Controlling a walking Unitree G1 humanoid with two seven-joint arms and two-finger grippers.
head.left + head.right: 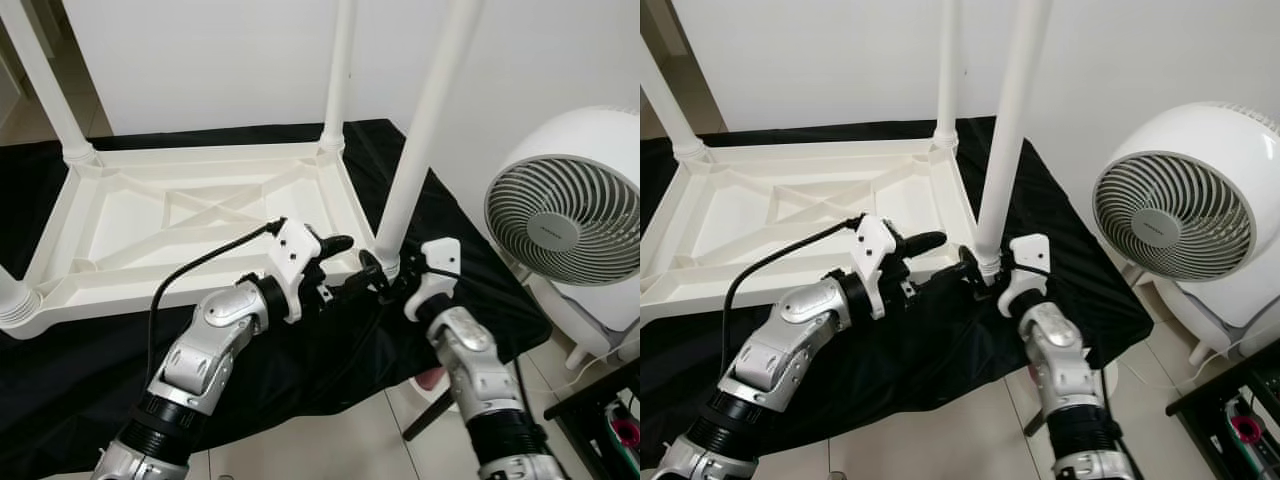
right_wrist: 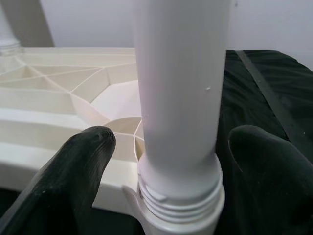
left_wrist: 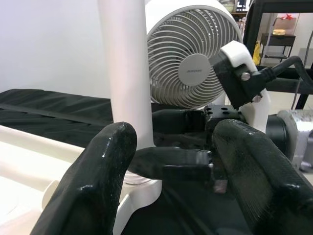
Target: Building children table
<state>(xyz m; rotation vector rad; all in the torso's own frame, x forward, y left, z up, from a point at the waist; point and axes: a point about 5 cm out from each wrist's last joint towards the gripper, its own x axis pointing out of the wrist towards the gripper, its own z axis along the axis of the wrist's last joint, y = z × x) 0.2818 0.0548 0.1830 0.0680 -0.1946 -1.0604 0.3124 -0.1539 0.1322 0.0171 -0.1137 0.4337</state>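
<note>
Table top: the white plastic children's table [image 1: 200, 215] lies upside down on a black cloth [image 1: 330, 350], its ribbed underside with crossed braces facing up.
Legs: four white legs stand up from the corner sockets; the near right leg [image 1: 425, 120] rises from the corner closest to the robot's right arm, the far right leg [image 1: 338, 70] stands behind it, the far left leg [image 1: 45, 85] is at the back left, and the near left one [image 1: 12, 295] shows just its base at the picture's left edge.
Thread: in the right wrist view the near right leg [image 2: 181, 98] sits in its socket [image 2: 181, 208] with a few turns of screw thread visible at the joint.
Right gripper: the right gripper [image 1: 383, 275] is at the base of the near right leg, its fingers [image 2: 73, 181] spread on either side of the leg; whether the pads touch the leg cannot be told.
Left gripper: the left gripper [image 1: 335, 255] is held just beside that same corner, over the table's near rim, its fingers [image 3: 93, 181] apart and holding nothing, pointing toward the right gripper.
Cable: a black cable [image 1: 200, 265] loops from the left wrist back over the arm.
Surroundings: a white round fan [image 1: 565, 215] stands on the tiled floor [image 1: 330, 440] to the right, in front of a white wall [image 1: 200, 60].
</note>
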